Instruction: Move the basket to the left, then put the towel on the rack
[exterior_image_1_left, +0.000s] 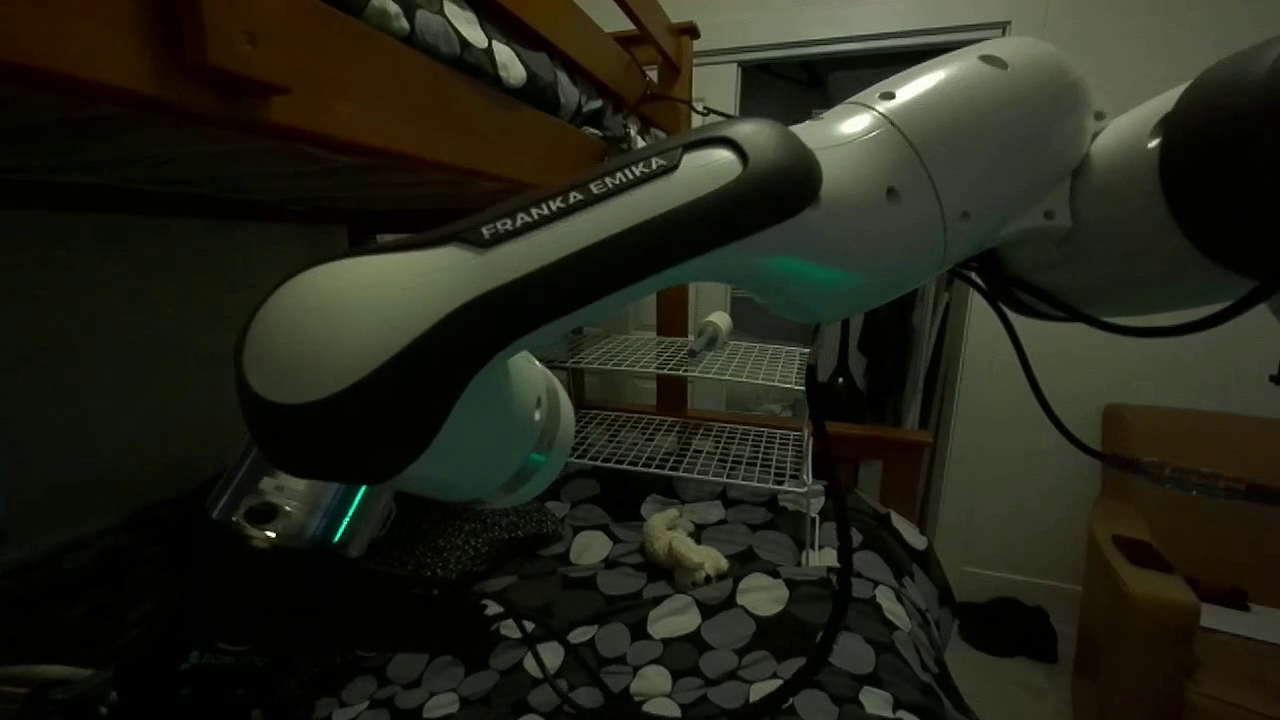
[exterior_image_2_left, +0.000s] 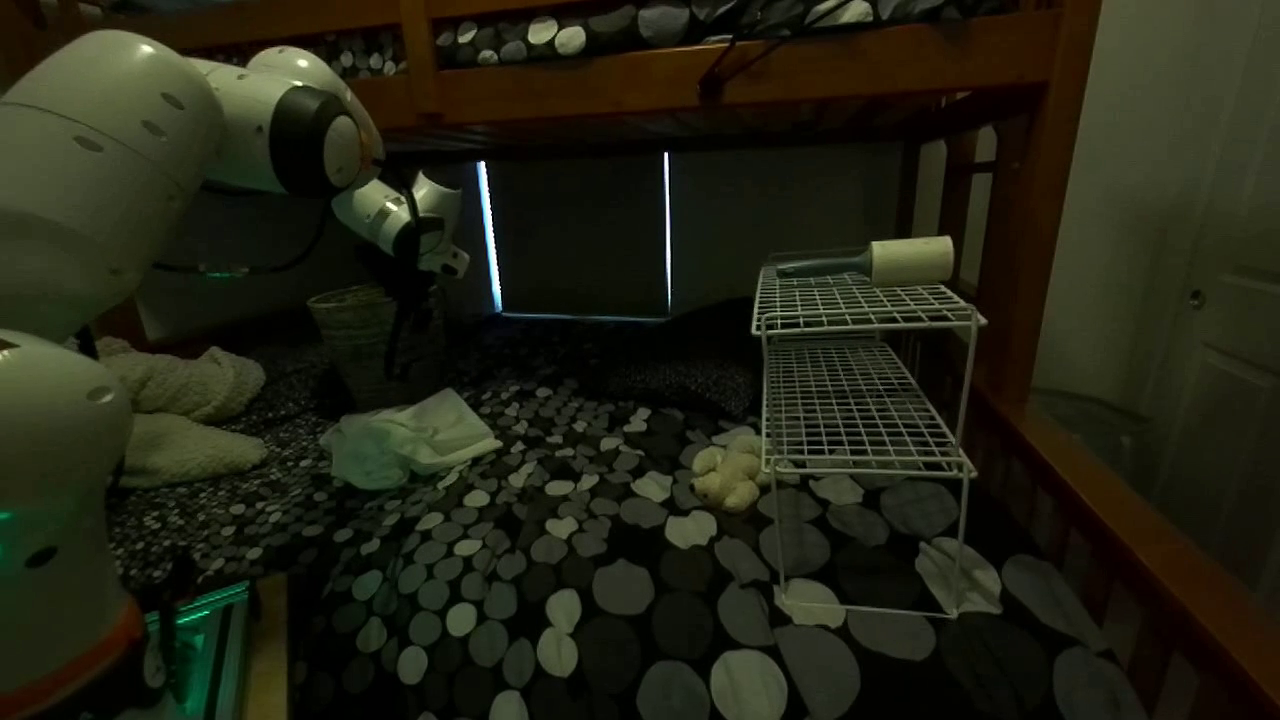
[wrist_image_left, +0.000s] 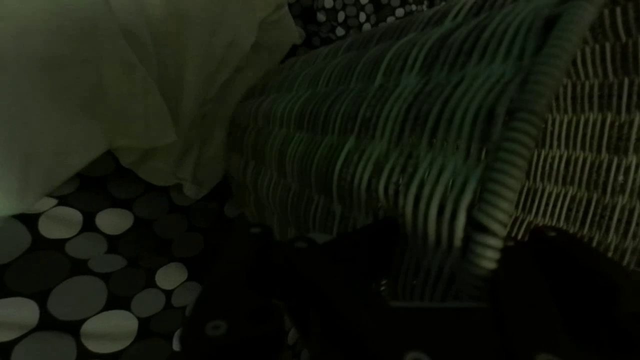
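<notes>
The woven basket (exterior_image_2_left: 350, 310) stands on the bed at the back left in an exterior view. Its wall (wrist_image_left: 370, 130) and thick rim fill the right of the wrist view. My gripper (wrist_image_left: 467, 232) is very dark but its fingers are apart, one outside the basket wall and one at the inner side of the rim. In an exterior view the gripper (exterior_image_2_left: 405, 325) is down at the basket's right side. The white towel (exterior_image_2_left: 415, 440) lies crumpled in front of the basket; it also shows in the wrist view (wrist_image_left: 140, 80). The white wire rack (exterior_image_2_left: 860, 400) also shows in an exterior view (exterior_image_1_left: 690, 450).
A lint roller (exterior_image_2_left: 910, 260) lies on the rack's top shelf. A cream plush toy (exterior_image_2_left: 730, 475) lies by the rack, also in an exterior view (exterior_image_1_left: 683, 550). A knitted blanket (exterior_image_2_left: 190, 390) lies left of the basket. The upper bunk's wooden rail (exterior_image_2_left: 760, 80) hangs overhead.
</notes>
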